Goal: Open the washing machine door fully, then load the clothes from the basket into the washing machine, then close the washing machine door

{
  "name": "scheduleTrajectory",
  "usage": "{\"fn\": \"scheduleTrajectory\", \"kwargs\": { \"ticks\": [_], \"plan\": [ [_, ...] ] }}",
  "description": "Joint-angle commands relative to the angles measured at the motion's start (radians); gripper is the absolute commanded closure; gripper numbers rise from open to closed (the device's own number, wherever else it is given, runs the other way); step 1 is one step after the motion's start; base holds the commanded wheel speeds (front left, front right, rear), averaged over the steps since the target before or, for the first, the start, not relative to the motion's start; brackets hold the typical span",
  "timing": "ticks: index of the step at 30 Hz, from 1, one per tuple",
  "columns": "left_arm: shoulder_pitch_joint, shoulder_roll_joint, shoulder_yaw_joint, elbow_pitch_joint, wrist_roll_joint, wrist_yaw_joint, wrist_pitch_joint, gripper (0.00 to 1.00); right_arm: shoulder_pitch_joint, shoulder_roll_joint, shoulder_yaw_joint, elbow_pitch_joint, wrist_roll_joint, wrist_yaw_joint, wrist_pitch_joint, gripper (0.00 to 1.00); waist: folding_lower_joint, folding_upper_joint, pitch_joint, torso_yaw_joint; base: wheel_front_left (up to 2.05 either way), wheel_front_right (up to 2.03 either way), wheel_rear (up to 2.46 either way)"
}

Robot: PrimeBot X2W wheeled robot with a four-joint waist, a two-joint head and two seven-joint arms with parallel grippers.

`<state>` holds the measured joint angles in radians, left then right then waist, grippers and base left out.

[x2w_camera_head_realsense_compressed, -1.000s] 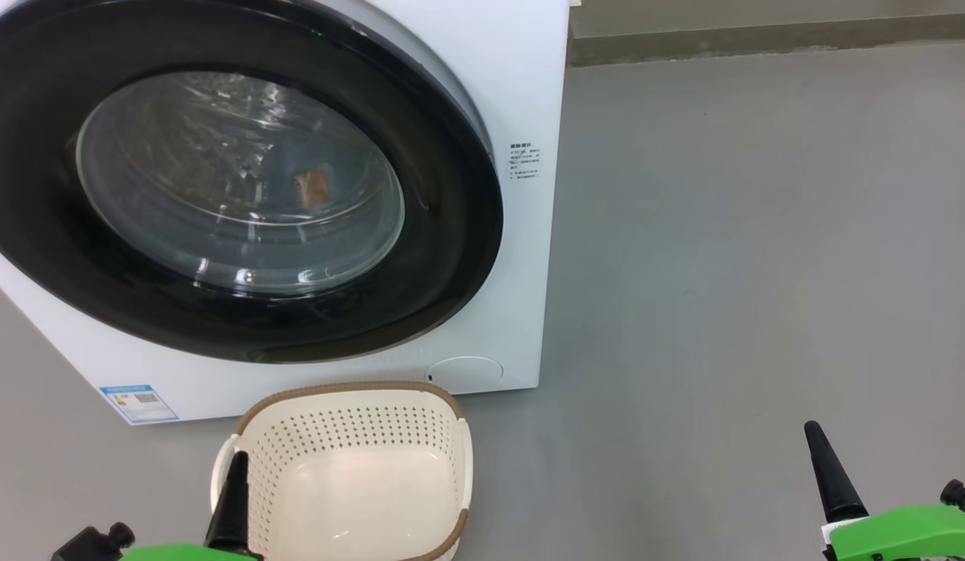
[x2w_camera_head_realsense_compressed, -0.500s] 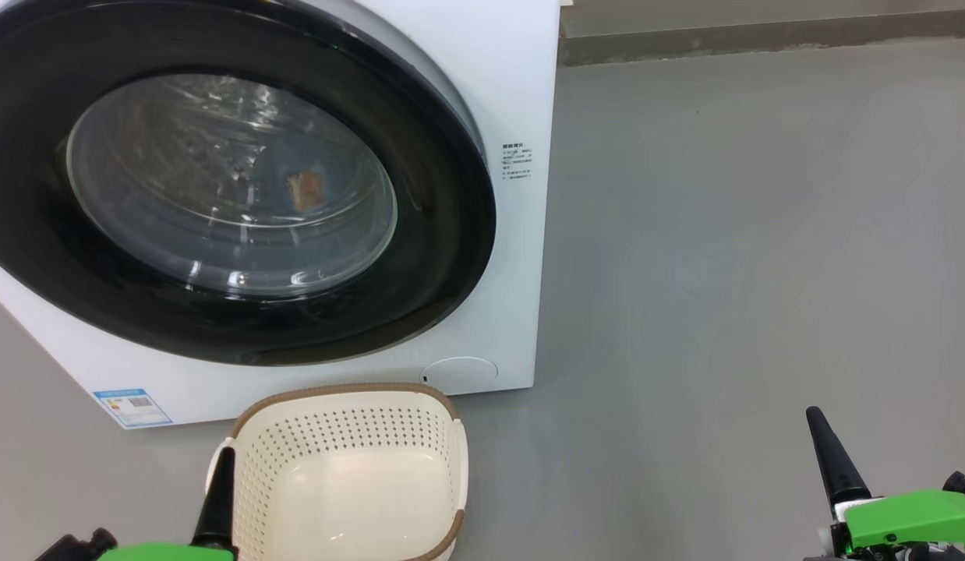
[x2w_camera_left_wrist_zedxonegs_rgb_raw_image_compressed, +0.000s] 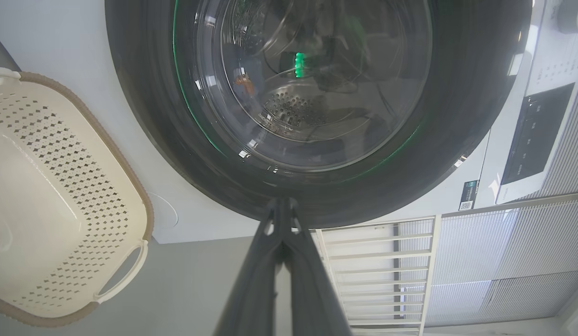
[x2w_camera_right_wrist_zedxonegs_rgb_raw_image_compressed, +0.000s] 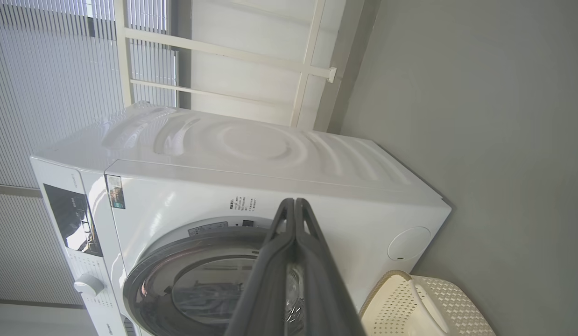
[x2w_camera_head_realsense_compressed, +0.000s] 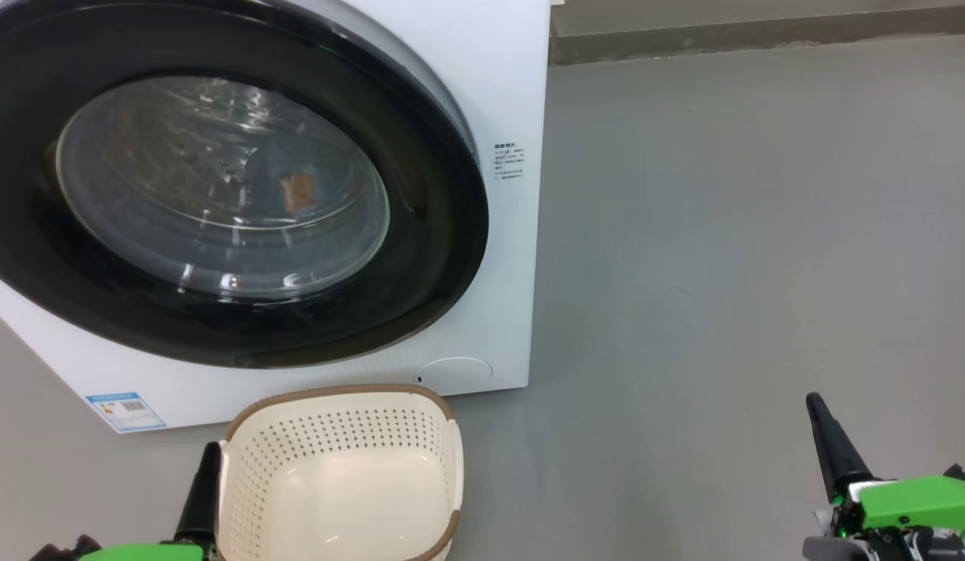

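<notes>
Nearest, the left gripper [x2w_camera_left_wrist_zedxonegs_rgb_raw_image_compressed: 282, 205] has its fingers pressed together with nothing between them, and in the head view it sits low, just beside the left wall of the basket [x2w_camera_head_realsense_compressed: 338, 392]. The right gripper [x2w_camera_right_wrist_zedxonegs_rgb_raw_image_compressed: 294, 203] is likewise pinched together and empty, and hangs over bare floor [x2w_camera_head_realsense_compressed: 724, 234] well to the right of everything else. The basket stands on the floor just in front of the washer [x2w_camera_head_realsense_compressed: 514, 78], and its pale bottom is bare, with no fabric in it. Behind it the door [x2w_camera_head_realsense_compressed: 440, 234] stands slightly ajar, with a gap showing between its black rim and the washer's front. Through the glass a bluish patch with an orange-brown mark shows in the drum, most likely the clothes [x2w_camera_head_realsense_compressed: 295, 189]. So opening and loading look done, but the door is not yet closed. A firm press on the rim seems left.
</notes>
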<state>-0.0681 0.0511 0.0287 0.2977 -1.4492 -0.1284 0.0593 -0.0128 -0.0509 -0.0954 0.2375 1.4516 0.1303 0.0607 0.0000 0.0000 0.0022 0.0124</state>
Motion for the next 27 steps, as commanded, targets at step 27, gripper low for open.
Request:
{"fn": "scheduleTrajectory", "kwargs": {
  "ticks": [27],
  "plan": [
    [-0.039,0.003,0.080,-0.053,-0.164,-0.002,0.050,1.00,-0.093,-0.018,0.008,0.006,0.179,0.000,0.031,1.00,0.0000,0.0000,0.001,-0.012,0.00,0.00,0.00]
  ]
}}
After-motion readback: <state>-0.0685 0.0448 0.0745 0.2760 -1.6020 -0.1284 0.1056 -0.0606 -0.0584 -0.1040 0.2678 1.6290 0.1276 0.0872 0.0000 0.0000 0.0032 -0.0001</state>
